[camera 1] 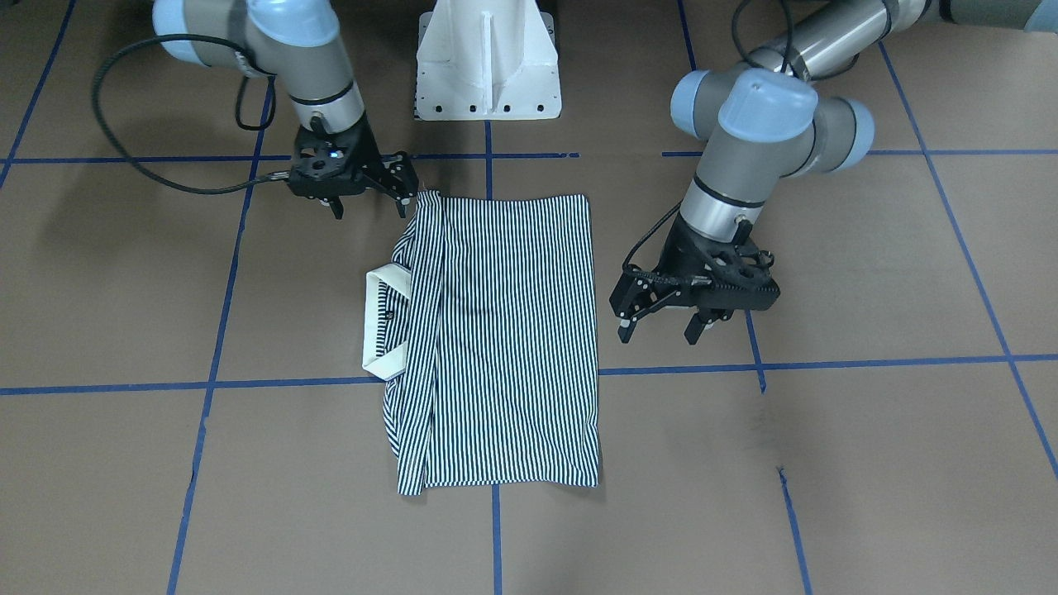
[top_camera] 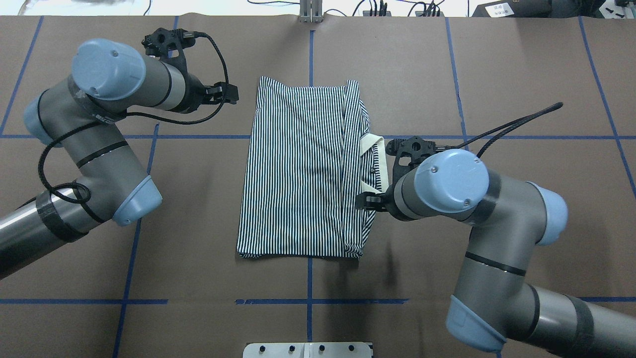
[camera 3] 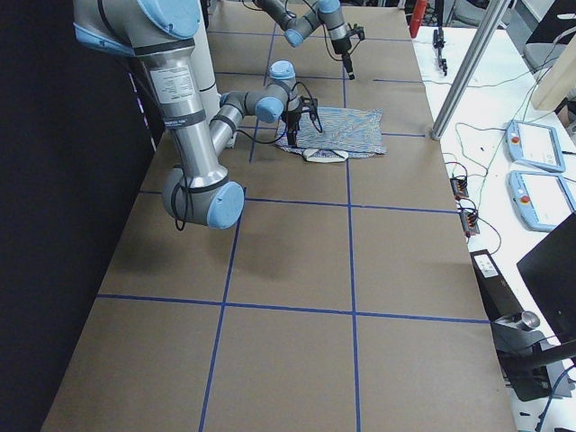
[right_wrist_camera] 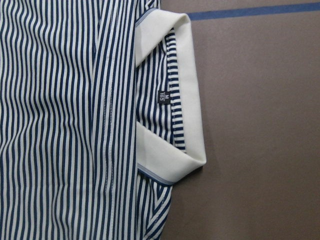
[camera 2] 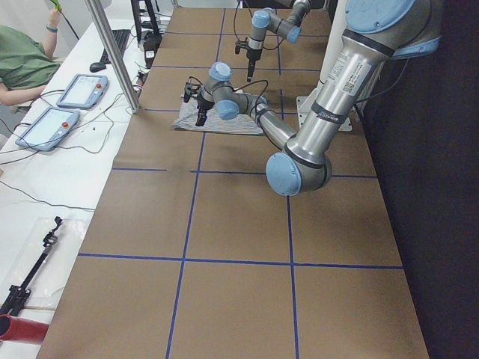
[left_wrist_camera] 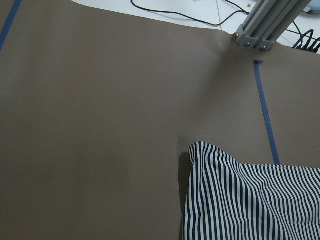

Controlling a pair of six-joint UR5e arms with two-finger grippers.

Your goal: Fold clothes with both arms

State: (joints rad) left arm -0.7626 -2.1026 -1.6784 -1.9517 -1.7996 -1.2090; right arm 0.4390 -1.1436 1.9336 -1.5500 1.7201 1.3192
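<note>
The striped polo shirt (camera 1: 512, 330) (top_camera: 298, 169) lies flat on the brown table, folded into a tall rectangle. Its cream collar (camera 1: 376, 322) (top_camera: 370, 149) (right_wrist_camera: 190, 100) sticks out on my right arm's side. My right gripper (camera 1: 372, 207) (top_camera: 362, 203) hangs open just off the shirt's near corner on the collar side, holding nothing. My left gripper (camera 1: 661, 326) (top_camera: 231, 94) is open too, beside the shirt's opposite long edge and apart from it. In the left wrist view a shirt corner (left_wrist_camera: 250, 200) shows, but no fingers. The right wrist view looks straight down on the collar.
The white pedestal base (camera 1: 488, 66) stands at the robot's side of the table. Blue tape lines (top_camera: 308, 301) grid the brown surface. An aluminium post (left_wrist_camera: 270, 25) rises at the far edge. A side table with pendants (camera 2: 56, 112) and a seated person (camera 2: 22, 67) lies beyond.
</note>
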